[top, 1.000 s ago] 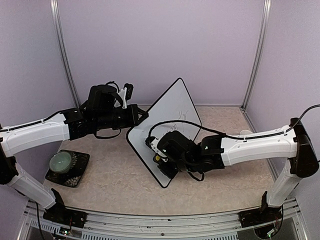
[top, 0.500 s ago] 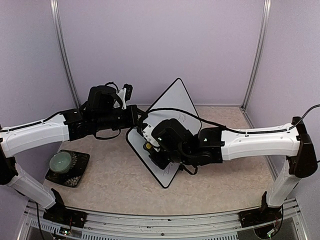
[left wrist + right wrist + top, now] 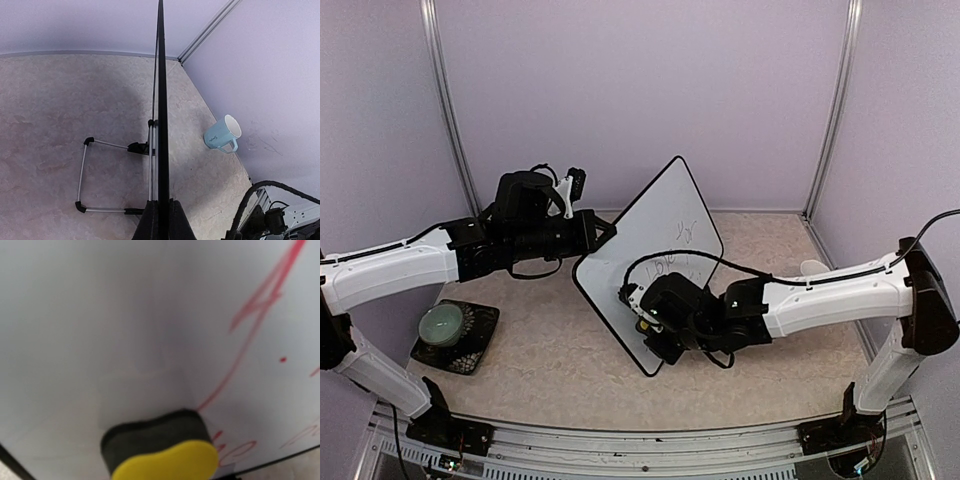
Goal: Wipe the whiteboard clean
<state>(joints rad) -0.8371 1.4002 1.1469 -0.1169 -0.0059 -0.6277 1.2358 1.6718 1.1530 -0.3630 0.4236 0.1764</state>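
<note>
Beige speckled table (image 3: 535, 375) carries everything. Over its middle the whiteboard (image 3: 660, 225) stands tipped like a diamond, with scribbles on its lower face. The left gripper (image 3: 161, 220) pinches the board's black frame tight. The right gripper (image 3: 646, 325) clutches a yellow eraser (image 3: 162, 452), dark pad against the board beside red marks. A pale blue mug (image 3: 222, 134) sits by the wall.

One whiteboard (image 3: 660, 230), one eraser (image 3: 162, 450), one mug (image 3: 223, 135)

Mottled beige table (image 3: 530, 375) carries the whiteboard (image 3: 655, 225) on its wire stand (image 3: 135, 147) just past left gripper (image 3: 161, 205), pale-blue mug (image 3: 222, 135) upright farther right, black mat (image 3: 470, 350) near-left.
</note>
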